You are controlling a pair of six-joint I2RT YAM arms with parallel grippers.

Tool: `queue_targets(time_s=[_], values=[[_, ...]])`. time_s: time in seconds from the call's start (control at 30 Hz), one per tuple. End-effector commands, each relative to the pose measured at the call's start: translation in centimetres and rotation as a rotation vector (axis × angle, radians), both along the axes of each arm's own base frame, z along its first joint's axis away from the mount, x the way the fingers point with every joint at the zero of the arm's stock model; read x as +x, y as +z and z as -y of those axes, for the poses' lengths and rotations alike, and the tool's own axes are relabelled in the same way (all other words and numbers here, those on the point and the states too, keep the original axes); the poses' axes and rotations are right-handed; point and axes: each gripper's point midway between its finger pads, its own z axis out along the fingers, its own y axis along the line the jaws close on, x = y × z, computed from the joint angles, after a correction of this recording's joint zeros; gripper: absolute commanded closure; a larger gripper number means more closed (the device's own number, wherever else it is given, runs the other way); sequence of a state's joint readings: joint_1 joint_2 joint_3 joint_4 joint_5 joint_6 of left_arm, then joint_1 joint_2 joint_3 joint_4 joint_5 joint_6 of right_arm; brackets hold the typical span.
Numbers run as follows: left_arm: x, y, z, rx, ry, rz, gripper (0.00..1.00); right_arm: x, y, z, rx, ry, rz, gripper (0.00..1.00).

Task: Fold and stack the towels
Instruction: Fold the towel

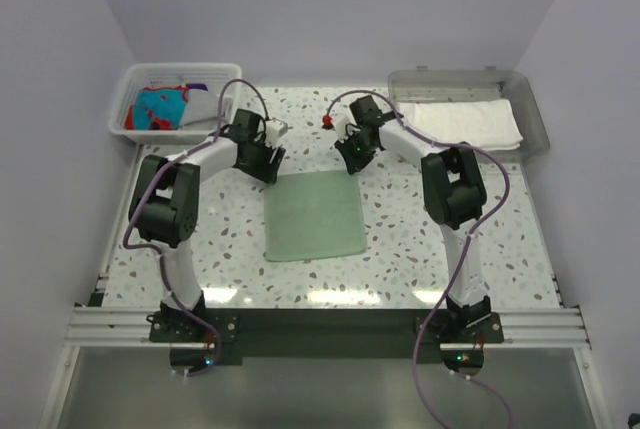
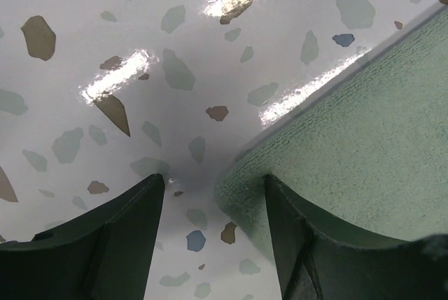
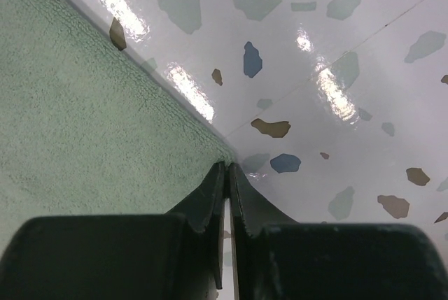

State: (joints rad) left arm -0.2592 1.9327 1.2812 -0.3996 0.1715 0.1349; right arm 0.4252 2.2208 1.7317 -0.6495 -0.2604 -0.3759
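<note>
The pale mint green terry towel (image 1: 313, 216) lies flat at the middle of the speckled white terrazzo tabletop (image 1: 420, 249), with both arms bent over its far edge. The left gripper (image 2: 213, 182) stands with its fingers apart, straddling the towel's upper-left corner: one finger over bare table, the other over the cloth. The right gripper (image 3: 227, 166) has its jaws drawn almost together right at the upper-right corner, but I cannot tell whether any cloth is caught between them. The step in hand looks like taking both far corners for the first fold. To do it well, the left fingers should press down to the table and close just inside the hem, and both corners should then rise level so the fold lands square on the near edge. The strip of table below the towel in the top view gives room. The white slatted plastic basket (image 1: 128, 99) holding a turquoise-and-red patterned towel (image 1: 160, 109) sits at upper left. The clear grey plastic tray (image 1: 536, 124) with a folded white towel (image 1: 465, 121) sits at upper right, both well apart from the fold.
</note>
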Motion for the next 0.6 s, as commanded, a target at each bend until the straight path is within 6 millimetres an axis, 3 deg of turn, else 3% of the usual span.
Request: queue_targets(time_s=[0.0,0.3,0.57], values=[[0.7,0.6,0.6,-0.029,-0.043,0.005,0.36,-1.6,-2.3,0.8,-0.044,0.033,-0.064,0.96],[-0.2,-0.5,0.6,-0.025,-0.034,-0.052,0.54,-1.7,-2.2,0.7,-0.041,0.032,-0.055,0.96],[-2.1,-1.3,-0.3,0.033,-0.001,-0.084,0.59,-1.5,-1.8,1.1,-0.059,0.016,-0.030,0.98]])
